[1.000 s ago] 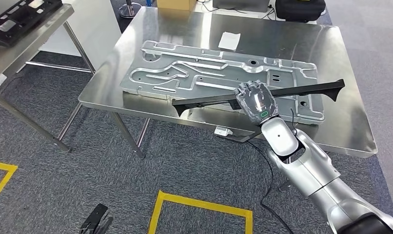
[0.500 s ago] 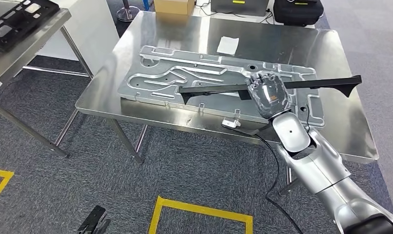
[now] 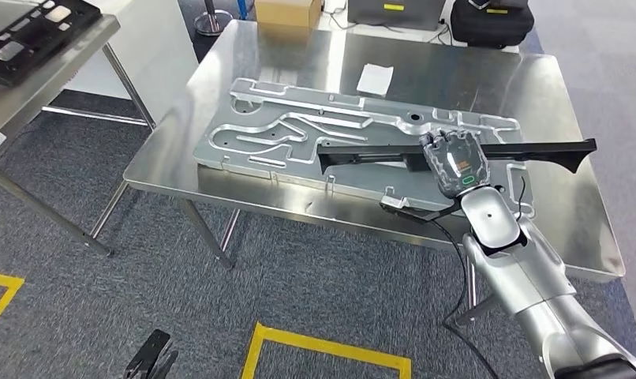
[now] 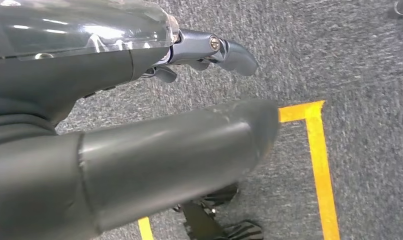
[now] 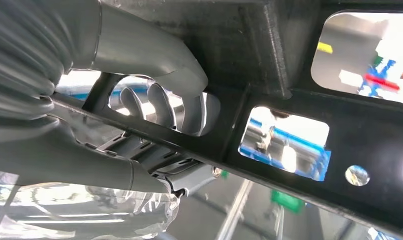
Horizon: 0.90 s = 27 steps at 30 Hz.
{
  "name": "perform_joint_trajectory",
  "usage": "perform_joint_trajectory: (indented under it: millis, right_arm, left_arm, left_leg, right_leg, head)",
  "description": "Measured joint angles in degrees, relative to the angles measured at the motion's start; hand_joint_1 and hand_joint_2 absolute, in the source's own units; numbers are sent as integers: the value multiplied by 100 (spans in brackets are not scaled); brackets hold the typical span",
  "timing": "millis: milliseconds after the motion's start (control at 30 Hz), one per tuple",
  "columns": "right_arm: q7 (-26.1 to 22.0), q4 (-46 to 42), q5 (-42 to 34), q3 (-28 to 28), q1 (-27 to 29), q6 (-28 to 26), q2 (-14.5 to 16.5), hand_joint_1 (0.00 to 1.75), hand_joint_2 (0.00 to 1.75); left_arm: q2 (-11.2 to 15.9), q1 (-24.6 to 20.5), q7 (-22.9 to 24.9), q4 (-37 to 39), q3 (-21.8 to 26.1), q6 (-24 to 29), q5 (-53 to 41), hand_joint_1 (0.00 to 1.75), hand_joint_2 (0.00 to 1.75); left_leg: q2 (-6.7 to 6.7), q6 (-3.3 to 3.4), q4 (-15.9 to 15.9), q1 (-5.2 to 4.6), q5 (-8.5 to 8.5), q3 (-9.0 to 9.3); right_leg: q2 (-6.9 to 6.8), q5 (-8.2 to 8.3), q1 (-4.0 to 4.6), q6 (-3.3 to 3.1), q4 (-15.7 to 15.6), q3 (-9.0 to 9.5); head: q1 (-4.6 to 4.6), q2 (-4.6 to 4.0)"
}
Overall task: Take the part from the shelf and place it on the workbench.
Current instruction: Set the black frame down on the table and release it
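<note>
My right hand [image 3: 455, 160] grips a long black part [image 3: 362, 155] near its middle and holds it level above the steel workbench [image 3: 315, 55]. The part spans from over the large silver stamped panel [image 3: 299, 134] to the bench's right side, where its flared end [image 3: 579, 151] sticks out. In the right wrist view the thumb and fingers [image 5: 154, 65] wrap the black part [image 5: 289, 55], which has cut-out windows. My left hand [image 4: 139, 115] hangs over grey carpet with nothing in it, fingers loosely apart.
A white paper [image 3: 375, 79] lies on the far part of the bench, a cardboard box [image 3: 287, 12] at its back edge. A grey shelf table [image 3: 39, 71] with a black tray [image 3: 31, 35] stands at left. Yellow floor tape [image 3: 331, 347] marks the carpet. A cable [image 3: 457, 253] hangs off the bench front.
My right hand has carried the black part to the right and farther over the workbench. The whole view has shifted a little, so the camera has moved too.
</note>
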Motion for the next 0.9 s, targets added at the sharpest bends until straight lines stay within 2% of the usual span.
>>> perform_joint_trajectory:
  millis: [67,133,167,233,267,300,333,400,433,467,533,633,667,700,767,800,833,867,900]
  right_arm:
    - [-21,97,0,-46,7,-6,40,175,175]
    - [-56,182,-7,-107,-3,-8,81,175,175]
    - [-85,232,-13,-141,-8,-14,107,175,175]
    - [-156,357,-32,-194,-13,-41,149,175,175]
    - [-195,430,-44,-217,-7,-54,169,175,175]
    - [-226,495,-54,-238,1,-64,186,175,175]
    - [-248,555,-65,-259,7,-69,202,175,175]
    - [-284,650,-84,-297,8,-92,230,175,175]
    - [-297,706,-96,-318,-2,-119,241,175,175]
    - [-309,758,-106,-343,-11,-151,254,175,175]
    - [-320,853,-126,-399,-26,-222,273,175,175]
    - [-349,949,-137,-471,-34,-287,293,175,175]
    - [-360,985,-138,-486,-34,-299,301,175,175]
    - [-368,1023,-139,-500,-26,-313,307,175,175]
    - [-381,1091,-140,-532,0,-352,315,175,175]
    - [-387,1120,-141,-545,10,-369,316,175,175]
    - [-392,1145,-142,-555,15,-381,317,175,175]
    - [-395,1165,-142,-560,14,-386,319,175,175]
    - [-399,1179,-143,-565,12,-391,321,175,175]
  left_arm:
    - [3,-7,-2,0,-10,-1,2,0,0]
    - [10,-12,-4,0,-32,-2,3,0,0]
    - [17,-14,-5,0,-42,-2,7,0,0]
    - [27,-9,-5,0,-51,-2,15,0,0]
    - [29,-1,-5,1,-54,-4,17,0,0]
    - [29,7,-5,1,-58,-7,18,0,0]
    - [30,13,-5,2,-64,-10,17,0,0]
    - [38,18,-5,2,-72,-16,18,0,0]
    - [45,17,-5,2,-74,-19,19,0,0]
    - [51,16,-4,2,-75,-22,19,0,0]
    - [61,17,-3,2,-79,-28,24,0,0]
    - [66,24,-7,2,-85,-31,46,0,0]
    - [65,19,-9,2,-86,-32,52,0,0]
    - [64,15,-10,2,-86,-32,56,0,0]
    - [63,18,-10,2,-86,-33,57,0,0]
    - [62,29,-10,2,-86,-33,58,0,0]
    - [62,40,-10,2,-86,-33,57,0,0]
    - [61,48,-10,2,-87,-34,56,0,0]
    - [60,51,-10,2,-87,-35,56,0,0]
  left_leg:
    - [9,-68,-9,12,-41,27]
    - [25,-126,217,23,-186,-41]
    - [32,-146,517,28,-327,-179]
    - [34,-168,1311,28,-617,-614]
    - [34,-169,1605,28,-663,-814]
    - [34,-160,1696,27,-590,-923]
    - [34,-140,1550,24,-397,-917]
    - [34,-67,796,9,121,-649]
    - [32,-25,445,-9,295,-500]
    - [32,12,201,-26,359,-391]
    - [30,52,57,-52,311,-316]
    - [38,108,-73,-3,282,-200]
    - [43,133,-115,17,279,-153]
    - [46,156,-131,16,268,-126]
    - [47,183,-131,17,235,-98]
    - [45,183,-127,17,213,-78]
    - [41,176,-120,19,185,-48]
    - [37,163,-110,21,151,-8]
    - [32,146,-95,23,112,33]
  right_leg:
    - [12,-22,-1,-71,-48,36]
    - [9,-51,-19,-157,-86,121]
    - [4,-73,-23,-192,-100,166]
    - [3,-126,-6,-233,-101,229]
    - [7,-154,6,-240,-98,258]
    - [12,-184,18,-240,-95,291]
    - [16,-219,30,-239,-93,333]
    - [20,-298,49,-228,-92,436]
    - [23,-333,62,-213,-90,473]
    - [25,-358,71,-193,-89,489]
    - [29,-377,79,-149,-103,487]
    - [21,-472,83,-68,-16,481]
    - [18,-579,79,-43,197,382]
    - [17,-716,61,-25,526,207]
    - [18,-941,27,16,1271,-274]
    - [16,-922,8,36,1464,-441]
    - [13,-786,-10,52,1448,-504]
    - [8,-552,-28,59,1203,-442]
    - [0,-280,-40,55,812,-293]
  head:
    - [-2,0]
    - [-13,0]
    - [-21,0]
    - [-32,1]
    - [-33,1]
    - [-32,1]
    - [-32,1]
    - [-31,1]
    - [-23,1]
    - [-22,1]
    - [-20,1]
    - [-14,0]
    - [-5,0]
    - [4,0]
    - [10,1]
    - [10,1]
    - [10,1]
    - [11,1]
    - [12,0]
